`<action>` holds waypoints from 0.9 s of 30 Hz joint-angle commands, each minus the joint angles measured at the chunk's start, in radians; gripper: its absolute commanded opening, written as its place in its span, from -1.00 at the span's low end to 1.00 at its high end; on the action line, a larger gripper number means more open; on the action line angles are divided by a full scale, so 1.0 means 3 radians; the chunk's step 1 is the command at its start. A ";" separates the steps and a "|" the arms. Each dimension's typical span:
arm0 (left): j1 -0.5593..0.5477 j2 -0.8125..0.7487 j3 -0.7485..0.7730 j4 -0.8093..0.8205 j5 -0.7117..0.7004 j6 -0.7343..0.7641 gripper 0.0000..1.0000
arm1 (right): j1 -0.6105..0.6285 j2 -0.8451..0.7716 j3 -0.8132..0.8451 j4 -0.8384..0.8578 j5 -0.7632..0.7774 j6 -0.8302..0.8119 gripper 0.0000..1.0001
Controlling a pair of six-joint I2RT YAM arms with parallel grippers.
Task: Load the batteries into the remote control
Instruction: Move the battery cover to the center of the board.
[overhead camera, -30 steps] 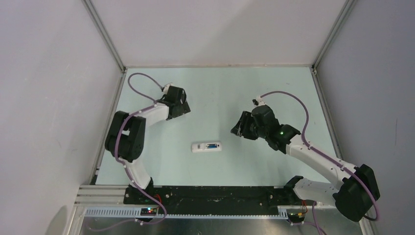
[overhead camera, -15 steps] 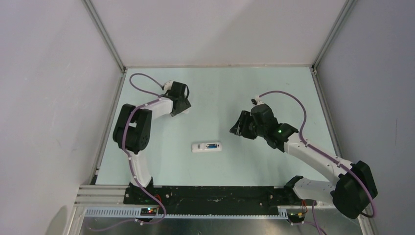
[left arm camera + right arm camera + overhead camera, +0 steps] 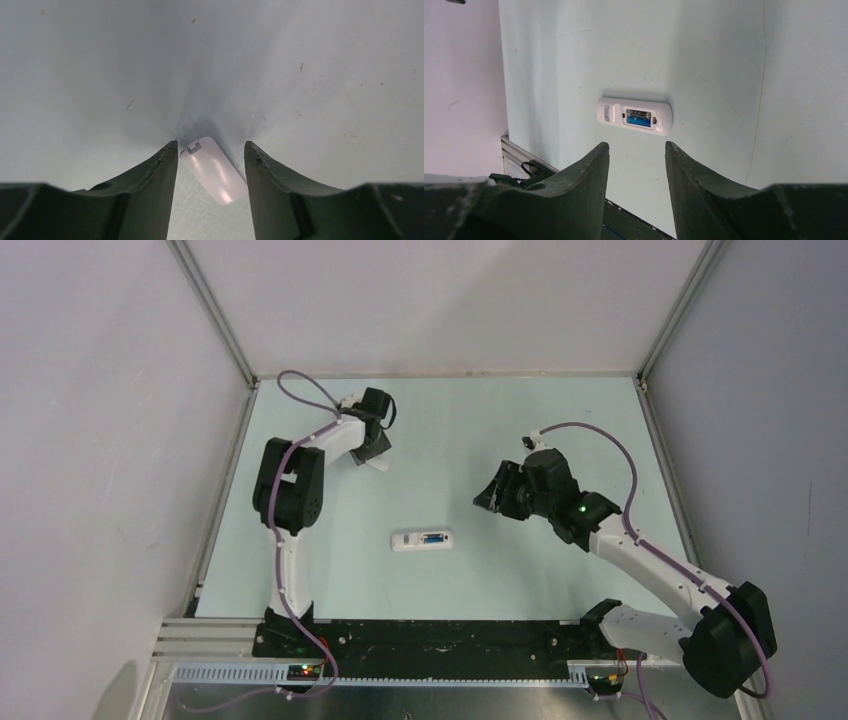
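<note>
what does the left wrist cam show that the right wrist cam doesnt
Only the left wrist view shows a small white cover piece with a tab at one end, lying on the table inside the open left pincer. Only the right wrist view shows the remote control, its compartment open with a blue battery inside, lying beyond the open right pincer. Both show the pale table surface and a dark pincer with nothing clamped.

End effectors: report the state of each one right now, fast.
Left end effector: open, gripping nothing; a small white cover lies on the table between its fingers.
Right end effector: open, empty.
</note>
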State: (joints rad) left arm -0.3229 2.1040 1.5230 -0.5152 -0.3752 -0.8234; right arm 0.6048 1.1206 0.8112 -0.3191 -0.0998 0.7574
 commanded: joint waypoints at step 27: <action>-0.0262 0.0401 0.0752 -0.1126 0.0068 0.0542 0.32 | -0.0104 -0.0457 0.0009 -0.0028 -0.0097 -0.0081 -0.02</action>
State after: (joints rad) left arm -0.3908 2.2536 1.7988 -0.8021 -0.3695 -0.6796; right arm 0.5781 1.0153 0.8112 -0.3279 -0.1253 0.7536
